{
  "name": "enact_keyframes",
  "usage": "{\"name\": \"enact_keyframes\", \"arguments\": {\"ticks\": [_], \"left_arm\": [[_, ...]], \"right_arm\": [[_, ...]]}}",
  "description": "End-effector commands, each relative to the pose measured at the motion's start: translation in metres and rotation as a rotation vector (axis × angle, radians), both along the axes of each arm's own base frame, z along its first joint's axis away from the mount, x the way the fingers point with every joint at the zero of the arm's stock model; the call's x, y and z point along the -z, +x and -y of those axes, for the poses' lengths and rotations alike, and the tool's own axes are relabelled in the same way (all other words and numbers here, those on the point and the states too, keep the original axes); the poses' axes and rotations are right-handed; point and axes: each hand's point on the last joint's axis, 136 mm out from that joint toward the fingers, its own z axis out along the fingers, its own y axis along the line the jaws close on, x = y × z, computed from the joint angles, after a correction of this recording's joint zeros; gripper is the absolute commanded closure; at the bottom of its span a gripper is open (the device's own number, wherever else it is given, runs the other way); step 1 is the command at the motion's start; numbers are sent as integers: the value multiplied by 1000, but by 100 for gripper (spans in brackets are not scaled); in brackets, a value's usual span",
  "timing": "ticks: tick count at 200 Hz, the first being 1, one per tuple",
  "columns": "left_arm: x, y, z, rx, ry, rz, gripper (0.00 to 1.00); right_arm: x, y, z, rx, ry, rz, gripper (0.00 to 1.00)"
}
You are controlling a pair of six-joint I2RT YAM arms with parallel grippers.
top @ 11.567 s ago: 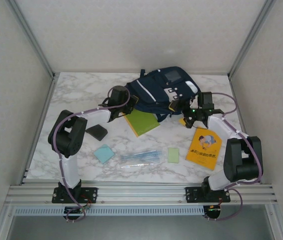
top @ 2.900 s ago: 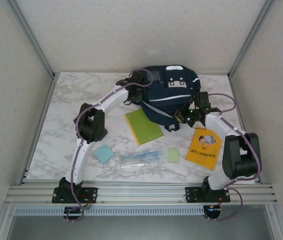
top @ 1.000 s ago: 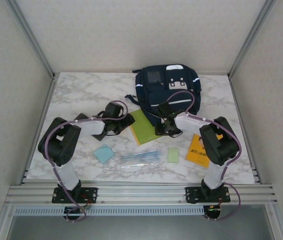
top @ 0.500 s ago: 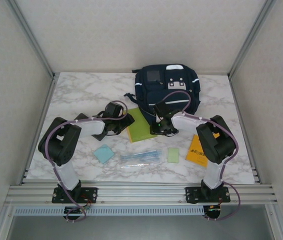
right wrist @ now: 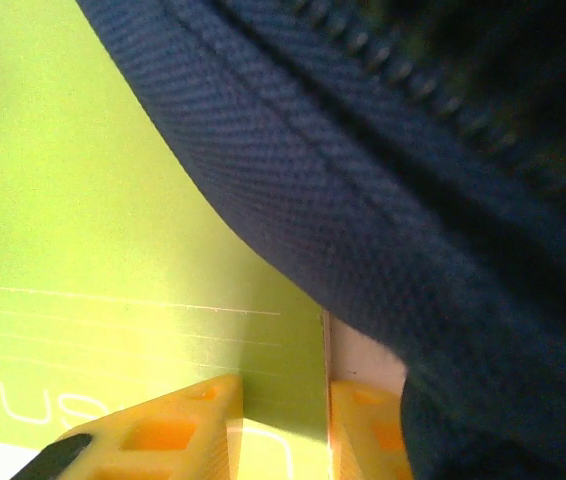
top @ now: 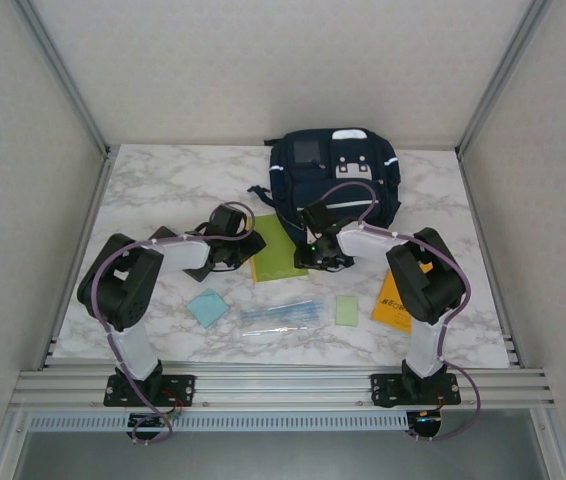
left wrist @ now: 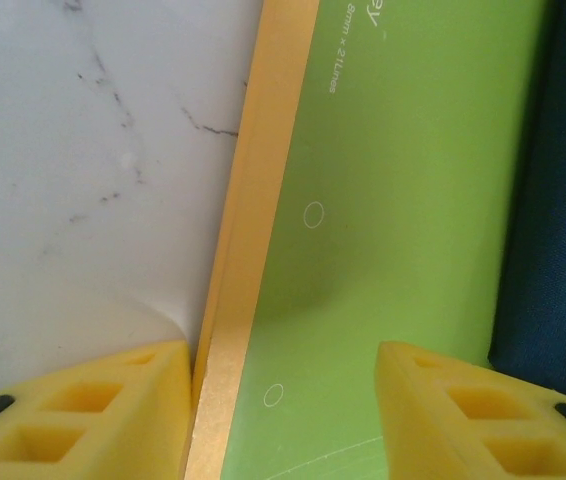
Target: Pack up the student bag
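Observation:
The student bag [top: 335, 180], dark navy with a white stripe, stands at the back of the table; its fabric [right wrist: 363, 220] looms over my right fingers. A green notebook [top: 275, 250] with an orange spine [left wrist: 248, 270] lies flat in front of it. My left gripper [top: 251, 243] [left wrist: 283, 420] is open and straddles the spine: one finger on the table against it, the other over the cover. My right gripper [top: 315, 252] [right wrist: 283, 430] has its jaws narrowly apart astride the notebook's opposite edge [right wrist: 323, 380], just below the bag.
An orange picture book [top: 399, 302] lies at the right, partly under my right arm. A pale green pad [top: 347, 309], a clear pack of pens [top: 281, 316] and a light blue pad [top: 208, 307] lie along the front. Frame posts and walls enclose the table.
My right gripper has slid left along the bag's front to the notebook's right edge. Both grippers' jaws have narrowed. The notebook has shifted slightly left and turned straighter.

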Motion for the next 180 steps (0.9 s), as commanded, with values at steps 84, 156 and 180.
{"name": "enact_keyframes", "arguments": {"ticks": [84,156,180], "left_arm": [[-73,-17,89,266,-286,133,60],[-22,-35,67,288,-110,18,92],[-23,-32,49,262,-18,26,100]], "right_arm": [[17,-7,-34,-54,78,-29,72],[10,-6,-35,-56,85,-17,72],[1,-6,-35,-54,95,-10,71]]}}
